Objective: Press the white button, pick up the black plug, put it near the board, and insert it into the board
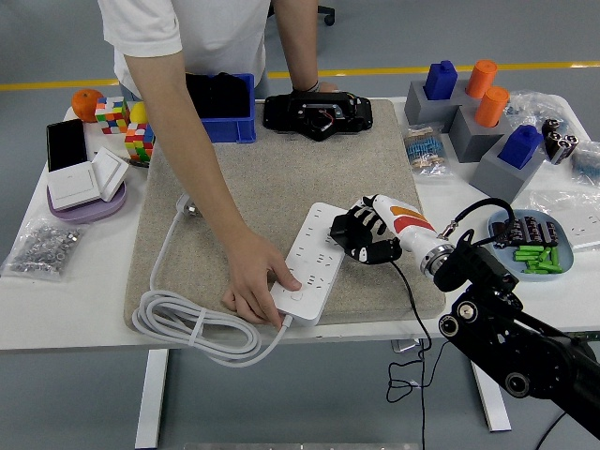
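A white power strip (315, 259) lies on the beige mat (272, 178), its near end by the mat's front edge. A person's hand (255, 281) rests on that near end, fingers over the white button (297, 292). My right hand (364, 236) sits at the strip's right side, fingers curled around a black plug (354, 233) whose thin black cord (405, 291) trails off the table front. The plug touches or hovers at the strip's right edge; I cannot tell which. My left arm is out of view.
The strip's white cable (192, 321) coils at the mat's front left. A blue bin (217, 108) and a black device (312, 113) stand at the back. Switches (86, 178), a bag of screws (39, 248), colour cubes (127, 127) lie left; grey blocks (487, 122) and a blue tray (530, 246) right.
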